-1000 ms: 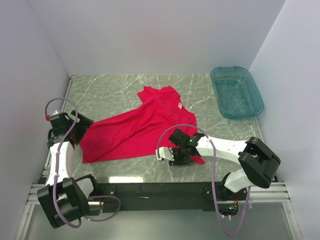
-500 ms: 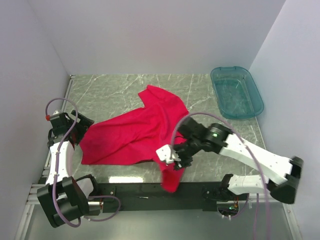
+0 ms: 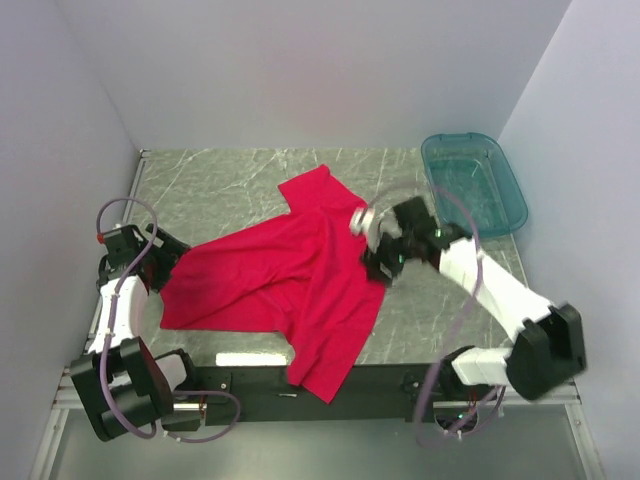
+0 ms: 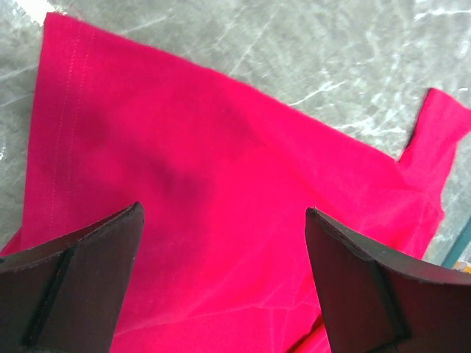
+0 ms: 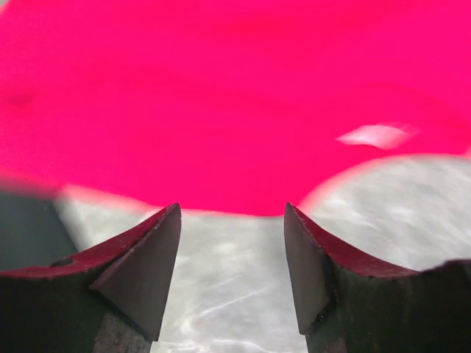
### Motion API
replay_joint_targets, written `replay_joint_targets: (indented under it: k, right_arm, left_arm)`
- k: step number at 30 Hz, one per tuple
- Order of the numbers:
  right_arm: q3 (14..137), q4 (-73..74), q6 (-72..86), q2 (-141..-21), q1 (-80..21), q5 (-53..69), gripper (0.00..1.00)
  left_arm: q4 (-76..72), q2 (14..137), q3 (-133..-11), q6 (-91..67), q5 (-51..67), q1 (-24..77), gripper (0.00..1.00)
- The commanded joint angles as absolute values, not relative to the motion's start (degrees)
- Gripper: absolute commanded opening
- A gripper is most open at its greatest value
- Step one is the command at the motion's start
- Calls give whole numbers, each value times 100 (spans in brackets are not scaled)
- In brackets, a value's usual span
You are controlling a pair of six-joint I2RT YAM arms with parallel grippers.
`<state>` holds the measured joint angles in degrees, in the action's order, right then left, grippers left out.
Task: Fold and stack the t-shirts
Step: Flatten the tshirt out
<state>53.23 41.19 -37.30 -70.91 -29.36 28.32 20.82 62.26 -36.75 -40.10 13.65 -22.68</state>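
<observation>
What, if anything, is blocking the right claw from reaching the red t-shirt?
Nothing visible. The right claw hangs open at the right edge of the t-shirt, with only bare table between its fingers and the cloth.

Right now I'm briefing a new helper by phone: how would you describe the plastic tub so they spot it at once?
Take the grey marbled table and look to its far right corner, against the right wall. The tub sits there. It is the only rigid, see-through teal thing; its neighbour, the red t-shirt, is limp cloth.
</observation>
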Motion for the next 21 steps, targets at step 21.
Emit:
replay_joint_targets:
  k: [21]
  right_arm:
    - [6056,4217,-1511,-9712,-1696,2029,57]
  left_arm:
    - [2417,6663,-4079,-4228,325,-2276,99]
